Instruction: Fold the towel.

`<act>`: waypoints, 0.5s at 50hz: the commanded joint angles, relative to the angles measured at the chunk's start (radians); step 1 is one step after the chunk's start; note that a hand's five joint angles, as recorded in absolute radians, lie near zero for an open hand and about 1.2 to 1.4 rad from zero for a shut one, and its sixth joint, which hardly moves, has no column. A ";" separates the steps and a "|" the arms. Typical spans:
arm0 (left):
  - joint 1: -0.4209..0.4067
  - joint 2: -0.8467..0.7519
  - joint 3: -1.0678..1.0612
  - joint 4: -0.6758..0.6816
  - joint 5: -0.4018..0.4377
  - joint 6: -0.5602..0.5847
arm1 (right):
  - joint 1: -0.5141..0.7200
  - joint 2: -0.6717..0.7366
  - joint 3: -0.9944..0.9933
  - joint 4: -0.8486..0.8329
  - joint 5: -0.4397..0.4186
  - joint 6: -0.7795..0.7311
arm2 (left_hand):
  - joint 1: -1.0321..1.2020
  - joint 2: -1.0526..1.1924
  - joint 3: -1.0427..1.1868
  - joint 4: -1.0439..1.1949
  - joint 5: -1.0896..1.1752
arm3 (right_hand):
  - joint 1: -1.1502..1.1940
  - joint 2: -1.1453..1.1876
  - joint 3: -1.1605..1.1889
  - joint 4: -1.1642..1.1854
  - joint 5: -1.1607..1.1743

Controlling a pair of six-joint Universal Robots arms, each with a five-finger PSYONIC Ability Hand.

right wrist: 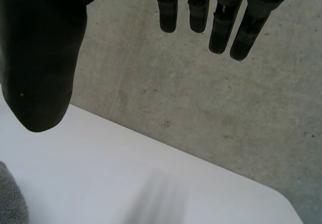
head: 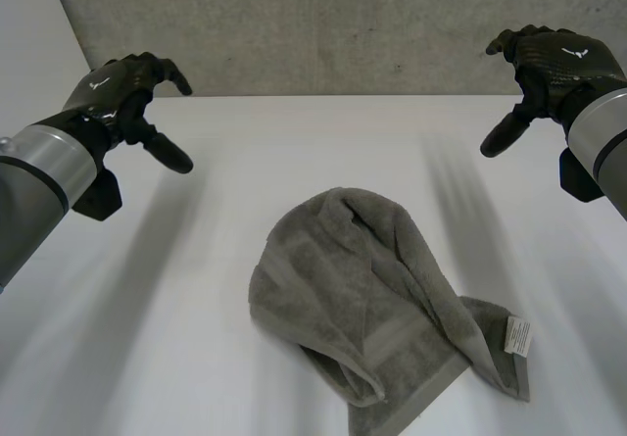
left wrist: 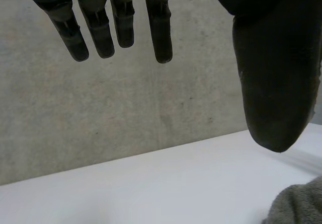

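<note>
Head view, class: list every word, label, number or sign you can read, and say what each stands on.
White tag on the crumpled grey terry towel: dark print, too small to read.
Back of the black left hand: small white emblem, no letters.
Back of the black right hand: similar white emblem, no letters.
Nothing legible as words.

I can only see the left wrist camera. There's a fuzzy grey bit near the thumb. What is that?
Observer: A crumpled grey terry towel, heaped in the middle of the white table, not folded yet.
Operator: Is anything sewn on it?
Observer: A small white label, on the corner toward the right arm.
Operator: Where is the other one?
Observer: The right robot hand hovers open over the table's far side, apart from the towel.
</note>
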 commanded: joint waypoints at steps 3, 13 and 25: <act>-0.060 0.017 0.009 0.001 0.016 0.021 | -0.023 -0.005 0.025 0.003 -0.017 -0.014 | -0.052 -0.048 -0.063 -0.056 -0.015 | -0.064 -0.072 -0.071 -0.081 -0.061; -0.165 0.002 -0.076 0.009 0.149 0.101 | -0.036 -0.019 0.197 0.144 -0.174 -0.420 | -0.041 -0.036 -0.052 -0.045 -0.004 | -0.064 -0.072 -0.071 -0.081 -0.061; -0.284 -0.182 -0.188 0.003 0.258 0.503 | -0.053 -0.021 0.470 0.141 -0.234 -0.623 | -0.038 -0.033 -0.049 -0.042 -0.001 | -0.064 -0.072 -0.071 -0.081 -0.061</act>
